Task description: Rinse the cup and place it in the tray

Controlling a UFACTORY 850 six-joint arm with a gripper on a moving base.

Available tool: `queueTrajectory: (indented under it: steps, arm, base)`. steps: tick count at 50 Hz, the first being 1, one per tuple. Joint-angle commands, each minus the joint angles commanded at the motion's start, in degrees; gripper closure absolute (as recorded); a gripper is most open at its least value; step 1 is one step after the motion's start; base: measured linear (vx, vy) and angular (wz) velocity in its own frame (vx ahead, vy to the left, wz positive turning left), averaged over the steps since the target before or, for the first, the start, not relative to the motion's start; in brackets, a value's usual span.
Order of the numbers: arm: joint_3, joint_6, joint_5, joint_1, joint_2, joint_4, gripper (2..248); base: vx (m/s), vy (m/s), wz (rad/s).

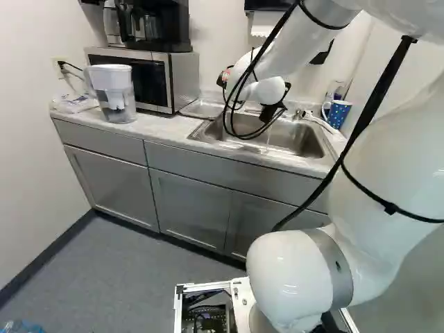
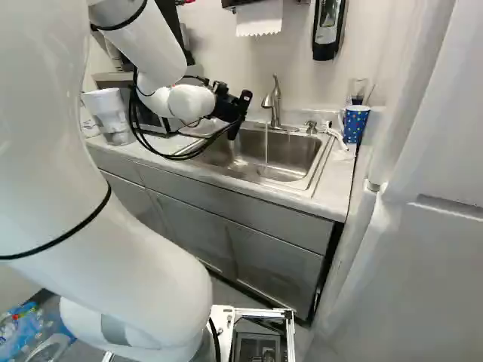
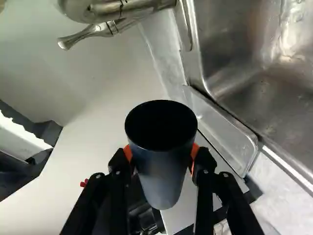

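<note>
My gripper [image 2: 238, 113] hangs over the sink's [image 2: 302, 158] left part in the right base view. In the wrist view the gripper [image 3: 161, 154] is shut on a dark cup [image 3: 164, 171], an orange pad on either side, with the cup's round dark mouth facing the camera. I cannot make the cup out clearly in the base views. A shallow, shiny tray [image 3: 225, 132] lies along the sink's edge, apart from the cup; the left base view has this tray [image 1: 201, 109] between microwave and basin. Water runs from the faucet [image 2: 275, 102] into the basin.
Left of the sink stand a microwave [image 1: 132, 76], a coffee maker [image 1: 156, 26] above it and a white pitcher [image 1: 114, 94]. A blue dotted cup [image 2: 355, 123] stands on the counter right of the faucet. A large white door [image 2: 423, 226] flanks the right side.
</note>
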Motion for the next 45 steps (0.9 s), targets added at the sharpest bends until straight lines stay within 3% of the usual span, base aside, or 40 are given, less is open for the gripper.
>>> queueTrajectory:
  steps: [12, 17, 23, 45]
  arm:
    - [0.0, -7.23, 0.0, 0.0, 0.0, 0.0, 125]
    - [0.0, -8.03, 0.0, 0.0, 0.0, 0.0, 125]
    - [0.0, -10.87, 0.0, 0.0, 0.0, 0.0, 125]
    - [0.0, -23.83, 0.0, 0.0, 0.0, 0.0, 125]
  base:
    - [0.0, 0.0, 0.0]
    - [0.0, 0.0, 0.0]
    - [0.0, 0.0, 0.0]
    - [0.0, 0.0, 0.0]
